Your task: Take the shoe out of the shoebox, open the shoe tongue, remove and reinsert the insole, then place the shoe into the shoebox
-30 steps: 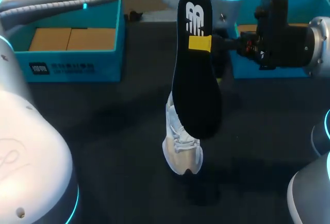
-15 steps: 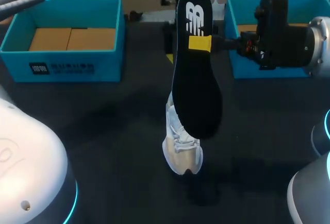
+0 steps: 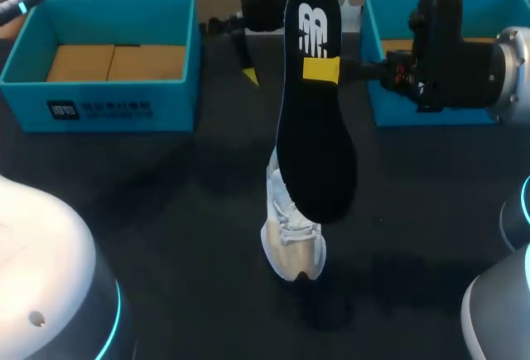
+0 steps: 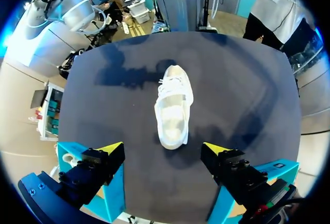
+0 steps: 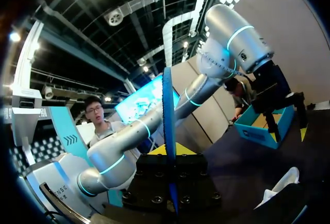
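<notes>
A white shoe (image 3: 291, 236) stands on the dark table, its toe toward the front edge. Above it my right gripper (image 3: 323, 70) is shut on a black insole (image 3: 315, 145), which it holds upright on its long axis. In the right wrist view the insole (image 5: 168, 131) shows edge-on between the yellow tips of the right gripper (image 5: 169, 154). My left gripper (image 3: 265, 74) hangs open and empty at the back of the table. In the left wrist view the left gripper (image 4: 163, 151) is high above the shoe (image 4: 172, 110), whose opening faces up.
A blue shoebox (image 3: 108, 116) lined with brown cardboard stands at the back left. A second blue box (image 3: 389, 108) sits at the back right, behind my right wrist. Bare dark tabletop surrounds the shoe.
My left arm has risen at the back of the table, and its gripper now shows beside the insole. The right arm, insole and shoe have not moved.
</notes>
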Robot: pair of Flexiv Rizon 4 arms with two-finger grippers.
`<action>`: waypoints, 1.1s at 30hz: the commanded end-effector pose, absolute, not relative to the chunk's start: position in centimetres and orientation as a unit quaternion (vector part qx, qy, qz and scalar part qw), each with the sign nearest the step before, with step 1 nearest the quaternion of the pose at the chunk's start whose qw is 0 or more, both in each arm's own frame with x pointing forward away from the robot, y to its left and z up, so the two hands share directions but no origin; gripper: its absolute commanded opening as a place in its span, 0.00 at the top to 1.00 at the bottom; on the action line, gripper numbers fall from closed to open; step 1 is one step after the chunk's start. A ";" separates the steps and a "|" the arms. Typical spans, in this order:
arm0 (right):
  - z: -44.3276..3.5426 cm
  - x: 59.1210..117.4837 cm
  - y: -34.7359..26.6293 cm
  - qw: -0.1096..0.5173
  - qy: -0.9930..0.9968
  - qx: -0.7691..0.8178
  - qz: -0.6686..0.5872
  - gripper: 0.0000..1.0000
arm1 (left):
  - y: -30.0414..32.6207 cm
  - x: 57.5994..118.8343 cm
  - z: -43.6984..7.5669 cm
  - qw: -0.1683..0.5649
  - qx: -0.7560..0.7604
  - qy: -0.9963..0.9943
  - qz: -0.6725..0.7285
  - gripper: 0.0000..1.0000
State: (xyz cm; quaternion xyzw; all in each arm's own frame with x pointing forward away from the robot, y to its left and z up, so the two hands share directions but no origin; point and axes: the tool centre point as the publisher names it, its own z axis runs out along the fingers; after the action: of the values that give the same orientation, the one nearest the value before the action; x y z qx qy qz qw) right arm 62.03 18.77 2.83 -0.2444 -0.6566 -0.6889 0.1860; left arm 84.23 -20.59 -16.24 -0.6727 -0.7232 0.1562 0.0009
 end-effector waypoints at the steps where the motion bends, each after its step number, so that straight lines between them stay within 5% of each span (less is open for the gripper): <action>1: 2.9 61.7 19.2 0.183 -0.655 -0.247 -0.690 1.00 | -20.3 83.9 -16.5 -0.029 -0.667 -0.723 0.180 0.00; 8: 2.9 61.7 19.2 0.183 -0.655 -0.247 -0.690 1.00 | -20.2 83.9 -16.7 -0.038 -0.652 -0.734 0.187 0.00; 22: 3.5 64.8 16.1 0.153 -0.620 -0.350 -0.686 1.00 | -20.4 84.8 -16.0 -0.216 -0.583 -0.729 0.287 0.00; 33: 4.0 68.4 14.0 0.204 -0.575 -0.412 -0.677 1.00 | -20.5 85.6 -14.2 -0.317 -0.555 -0.679 0.361 0.00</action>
State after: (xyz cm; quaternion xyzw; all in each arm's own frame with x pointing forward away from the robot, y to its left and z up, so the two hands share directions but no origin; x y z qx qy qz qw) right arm 67.95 14.21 3.69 -0.4095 -0.5724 -0.6828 0.1961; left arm 86.19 -21.01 -13.98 -0.5974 -0.7164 0.2851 -0.2204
